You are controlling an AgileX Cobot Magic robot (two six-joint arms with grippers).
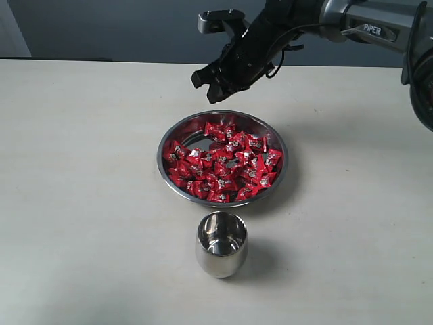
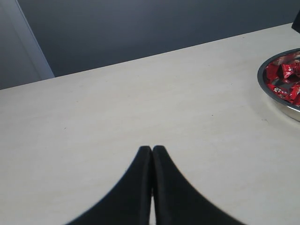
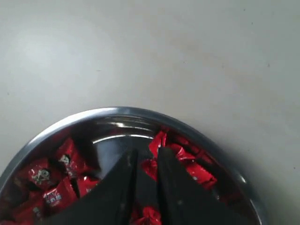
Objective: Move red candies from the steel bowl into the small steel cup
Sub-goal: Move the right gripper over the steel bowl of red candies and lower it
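The steel bowl (image 1: pixel 160 159) sits mid-table, filled with several red candies (image 1: pixel 223 166). In front of it the small steel cup (image 1: pixel 221 245) stands upright, and no candy shows in it. My right gripper (image 1: pixel 206 87) hangs in the air over the bowl's far rim, clear of the candies. In the right wrist view its jaws (image 3: pixel 146 152) stand a narrow gap apart above the bowl (image 3: pixel 117 111). Candies (image 3: pixel 47 178) show through the gap, with none clearly pinched. My left gripper (image 2: pixel 152 148) is shut over bare table, left of the bowl (image 2: pixel 260 86).
The table is pale and plain, with a dark wall behind its far edge. The right arm (image 1: pixel 365 24) reaches in from the upper right above the table. Nothing but the bowl and the cup stands on the surface.
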